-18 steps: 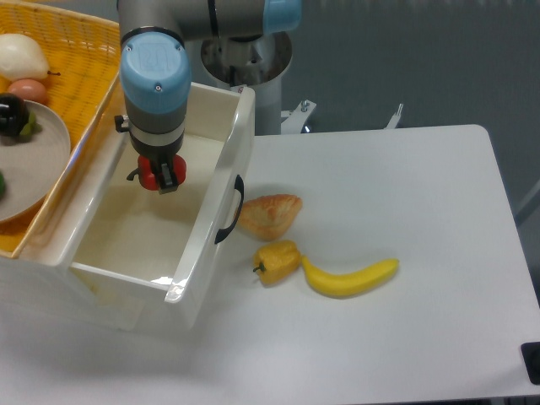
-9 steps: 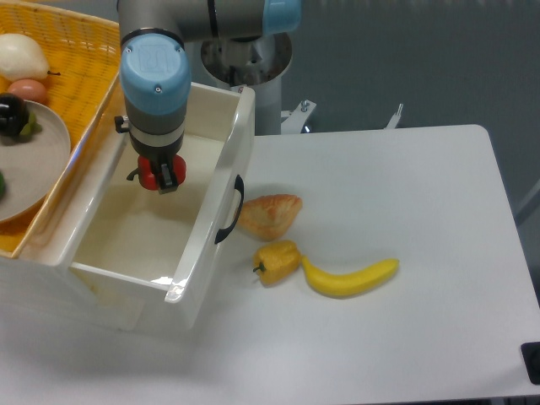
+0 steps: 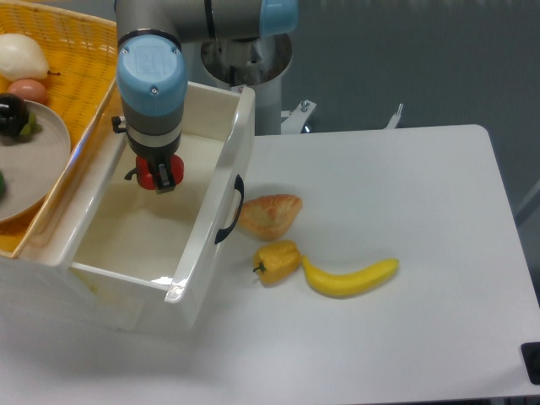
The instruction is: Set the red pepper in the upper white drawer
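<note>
The upper white drawer (image 3: 202, 245) stands pulled open at the left, its curved black handle (image 3: 229, 211) facing the table. My gripper (image 3: 160, 175) hangs inside the drawer's opening, pointing down, shut on the red pepper (image 3: 148, 175). The pepper's bright red body and dark stem show between and beside the dark fingers. The pepper is held above the drawer's white floor, near the back left part.
A yellow wicker basket (image 3: 80, 59) with a plate (image 3: 42, 169) and food sits left of the drawer. On the table lie a croissant (image 3: 268, 214), a yellow pepper (image 3: 278, 261) and a banana (image 3: 350, 278). The arm's base (image 3: 249, 59) stands behind the drawer.
The gripper with the red pepper has barely moved inside the drawer. Nothing else moved.
</note>
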Tool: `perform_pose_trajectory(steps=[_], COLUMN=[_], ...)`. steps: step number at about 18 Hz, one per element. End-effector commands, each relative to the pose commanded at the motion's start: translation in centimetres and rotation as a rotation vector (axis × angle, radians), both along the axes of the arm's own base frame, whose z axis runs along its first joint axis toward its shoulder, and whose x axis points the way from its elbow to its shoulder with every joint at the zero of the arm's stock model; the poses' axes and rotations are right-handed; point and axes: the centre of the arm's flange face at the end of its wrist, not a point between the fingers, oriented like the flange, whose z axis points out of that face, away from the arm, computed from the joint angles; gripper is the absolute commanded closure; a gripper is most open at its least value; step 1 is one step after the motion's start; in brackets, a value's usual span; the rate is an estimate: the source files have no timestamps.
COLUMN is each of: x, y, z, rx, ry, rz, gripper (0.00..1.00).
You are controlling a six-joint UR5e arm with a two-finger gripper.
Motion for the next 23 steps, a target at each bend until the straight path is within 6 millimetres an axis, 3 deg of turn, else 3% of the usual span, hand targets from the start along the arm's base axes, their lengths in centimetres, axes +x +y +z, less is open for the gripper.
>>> perform_pose_trajectory(steps=[2, 23], x=[0.00, 0.03], y=[0.00, -0.04], z=[0.00, -0.14], rx=[0.000, -0.003], ry=[0.000, -0.002], rz=[0.000, 0.000], gripper=[0.36, 0.33])
